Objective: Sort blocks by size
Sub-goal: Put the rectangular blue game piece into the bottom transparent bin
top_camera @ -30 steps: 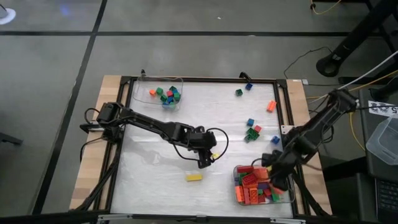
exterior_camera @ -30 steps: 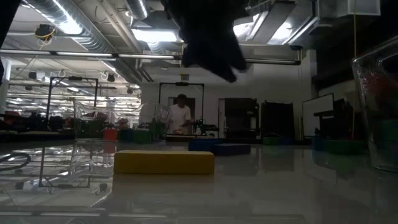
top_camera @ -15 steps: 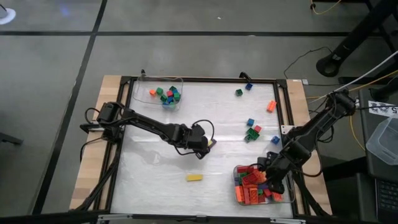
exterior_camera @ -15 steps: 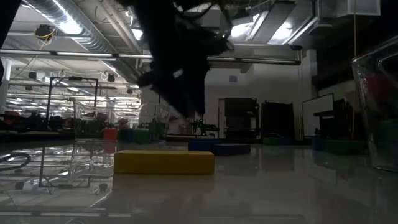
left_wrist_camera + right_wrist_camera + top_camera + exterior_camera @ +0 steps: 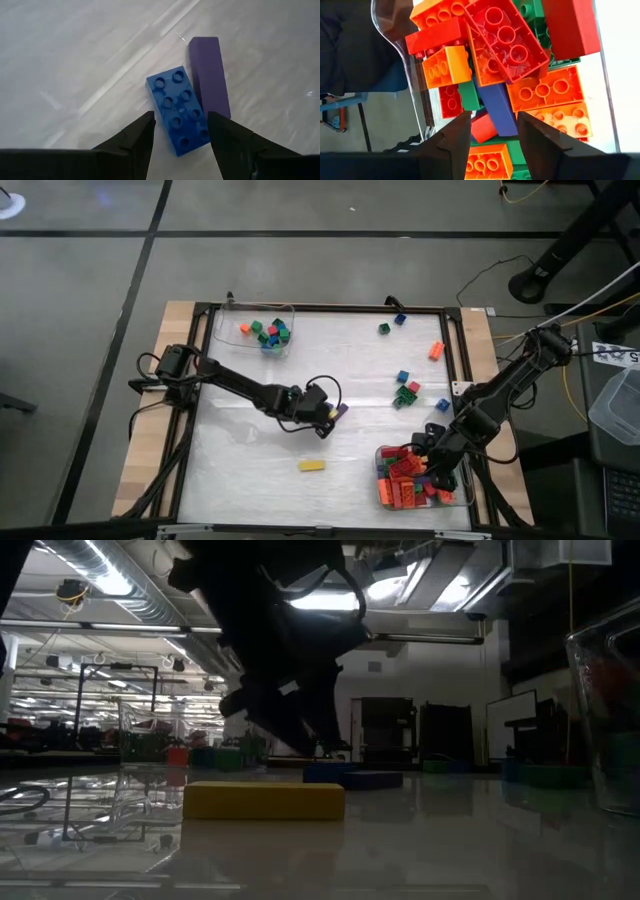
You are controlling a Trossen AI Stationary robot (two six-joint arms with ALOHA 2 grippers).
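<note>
A blue long block [image 5: 179,114] and a purple long block [image 5: 209,75] lie side by side, flat on the table's middle. My left gripper [image 5: 180,134] is open just above them. Its fingers stand on either side of the blue block's near end; I see no touch. In the high view the left gripper [image 5: 325,421] hides most of the blue block, and only its far end shows beside the purple block [image 5: 341,409]. My right gripper [image 5: 494,131] hangs open over the pile of long blocks [image 5: 506,60] in the near-right clear tray [image 5: 470,498].
A yellow long block [image 5: 312,465] lies nearer the front edge, also seen as the yellow block [image 5: 263,800]. A far-left tray [image 5: 290,311] holds small cubes [image 5: 270,333]. Loose blocks lie at the right: green [image 5: 383,328], orange [image 5: 437,350], and a cluster [image 5: 406,391].
My left gripper has come down toward the table and a little toward the far-left, rolling about its own line, and now stands over the blue and purple blocks. My right gripper has shifted slightly toward the left over the near-right tray.
</note>
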